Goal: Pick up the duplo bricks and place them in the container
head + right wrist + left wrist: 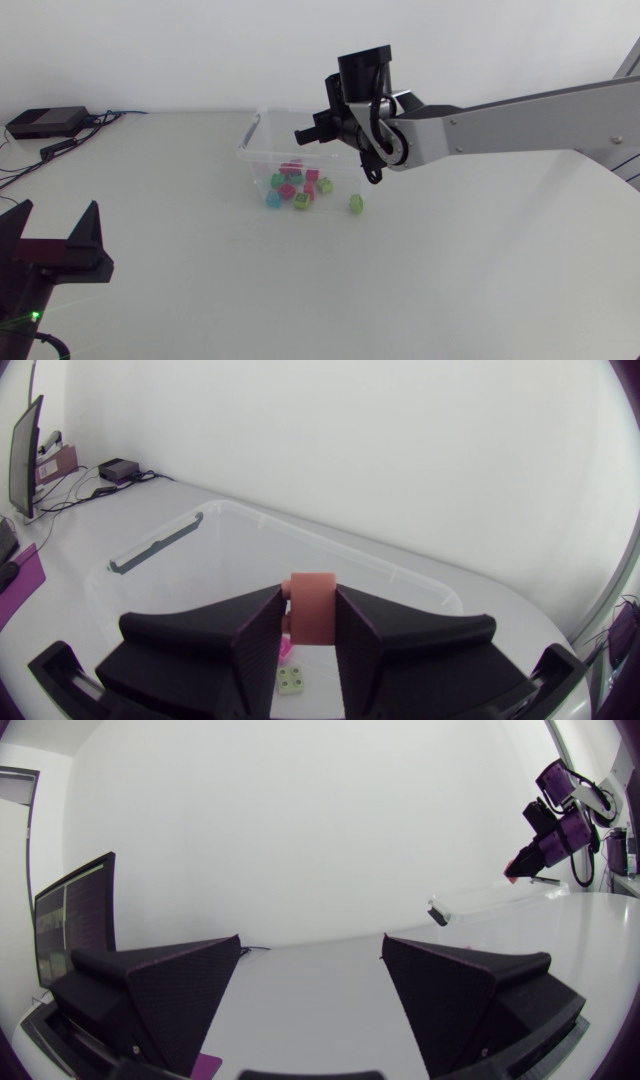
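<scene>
A clear plastic container [250, 150] stands at the middle back of the table, with several pink, green and blue duplo bricks [295, 185] in it. One light green brick [356, 203] lies at its near right corner; I cannot tell if it is inside. My right gripper [305, 133] hangs above the container, shut on an orange brick [312, 608]. Beneath its fingers [240, 635] the container [190, 535] shows a pink and a light green brick [292, 680]. My left gripper [55, 240] is above the table's near left, open and empty, with its fingers [160, 990] wide apart.
A black box [45, 122] with cables lies at the back left corner of the table. White tabletop stretches between my left gripper and the container [490, 898], and to the right of the container.
</scene>
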